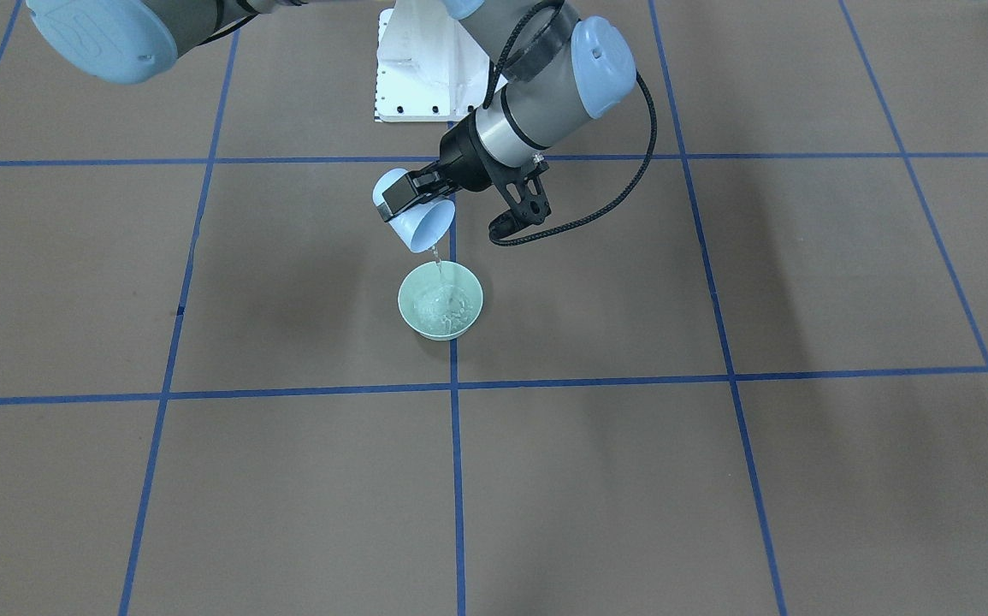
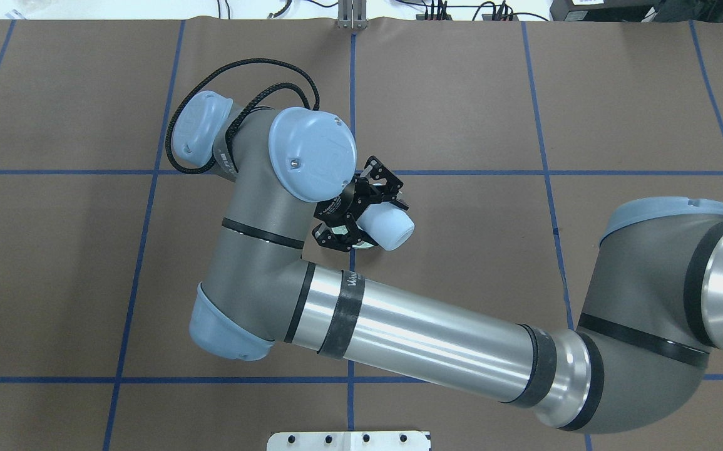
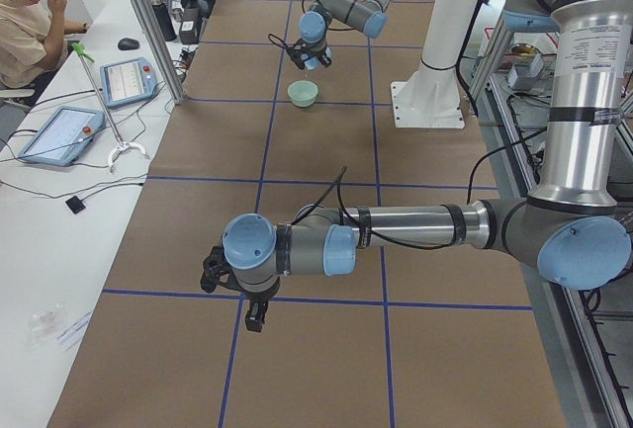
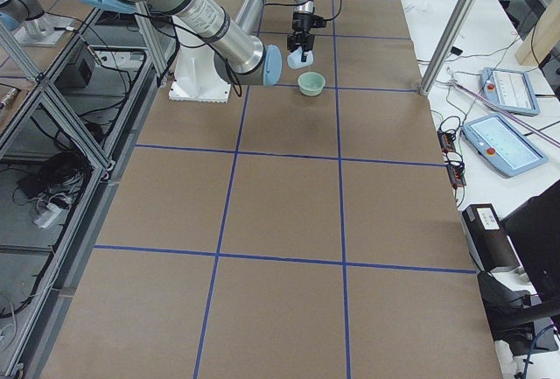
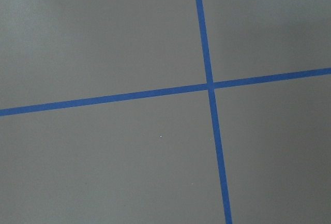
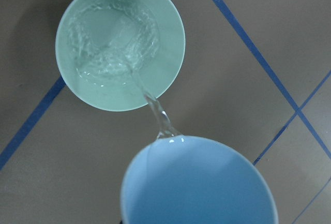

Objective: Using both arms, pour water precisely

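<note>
While the right gripper (image 1: 412, 192) is clamped across the body of the pale blue cup (image 1: 421, 224), we read one relation above all: the green bowl (image 6: 168, 69) lies below the cup's mouth and slightly ahead of it, toward the operators' side of the table (image 1: 716, 479).

The cup's long axis is tilted steeply. Its base sits up by the fingers and its mouth points down and forward at the bowl. Cup and bowl are apart, with only the water (image 6: 155, 107) joining them. This is a thin clear stream that leaves the lowest point of the lip and lands inside the bowl, where rippled liquid has already pooled.

We judge the pour to be under way, with the landing point well inside the rim. Any further tilt should therefore turn about the lip, so that the stream does not creep toward the near wall of the bowl.

The right arm (image 2: 424, 341) is the one at the bowl. The left arm (image 3: 415, 225) is well apart, high over bare table and blue tape lines (image 5: 209, 87). We cannot tell whether the left gripper (image 3: 213, 278) is apart or together.
</note>
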